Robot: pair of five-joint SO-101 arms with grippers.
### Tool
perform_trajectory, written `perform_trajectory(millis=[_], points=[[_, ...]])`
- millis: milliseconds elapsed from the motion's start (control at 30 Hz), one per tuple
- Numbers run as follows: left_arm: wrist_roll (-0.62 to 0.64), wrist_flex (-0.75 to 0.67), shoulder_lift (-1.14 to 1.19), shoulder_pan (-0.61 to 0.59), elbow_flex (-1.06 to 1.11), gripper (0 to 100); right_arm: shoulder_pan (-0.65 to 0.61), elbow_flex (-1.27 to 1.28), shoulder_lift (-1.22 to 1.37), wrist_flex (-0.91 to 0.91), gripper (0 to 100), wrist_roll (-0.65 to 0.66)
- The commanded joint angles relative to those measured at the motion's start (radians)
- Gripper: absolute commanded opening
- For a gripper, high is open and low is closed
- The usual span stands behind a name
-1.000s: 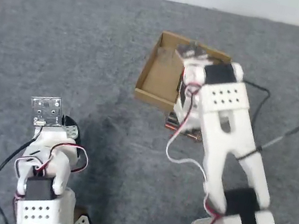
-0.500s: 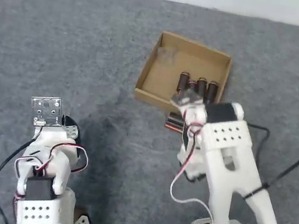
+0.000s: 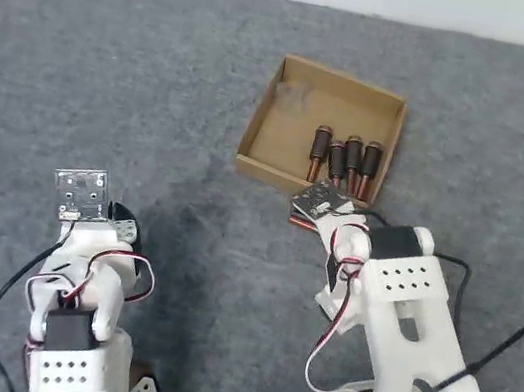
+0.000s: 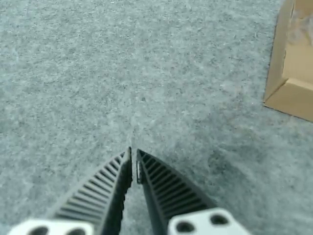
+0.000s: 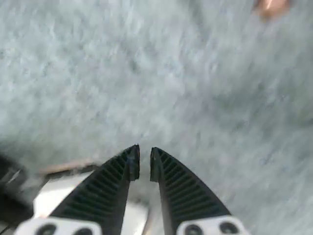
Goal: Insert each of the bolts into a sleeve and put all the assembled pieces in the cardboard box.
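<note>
Four assembled pieces [image 3: 353, 157], dark sleeves with copper-coloured ends, lie side by side in the cardboard box [image 3: 281, 118], in the half nearer the right arm [image 3: 407, 293] and close to the wall that faces the arms. The box sits on grey carpet [image 3: 159, 87]. Just outside that wall a small dark and copper-coloured object [image 3: 300, 219] rests on the carpet, partly hidden under the right arm's wrist; what it is cannot be told. The right gripper [image 5: 144, 156] hangs over bare carpet, its jaws drawn almost together with only a thin gap, nothing held between them. The left gripper [image 4: 133, 156] is well apart from the box, over the carpet, its ribbed jaws all but touching at the tips and likewise empty
</note>
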Motion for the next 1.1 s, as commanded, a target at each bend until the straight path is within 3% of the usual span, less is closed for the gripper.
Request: perform_trajectory(millis=[0,333,533,667,767,1067], points=[[-0.014,0.0,0.0,-0.006,-0.013,1,0.013,0.0,0.005,-0.108,2.4,0.124],[-0.014,-0.003,0.0,-0.006,-0.013,1,0.01,-0.032,0.062,-0.223,2.8,0.319],[-0.014,-0.005,0.0,-0.006,-0.013,1,0.008,-0.184,0.177,-0.216,3.4,0.324],[-0.014,-0.005,0.0,-0.006,-0.013,1,0.008,-0.269,0.285,-0.208,10.1,0.324],[-0.014,-0.005,0.0,-0.006,-0.013,1,0.007,-0.334,0.346,-0.209,8.4,0.325],[-0.014,0.002,0.0,-0.006,-0.013,1,-0.143,-0.508,0.414,-0.099,11.4,0.324]])
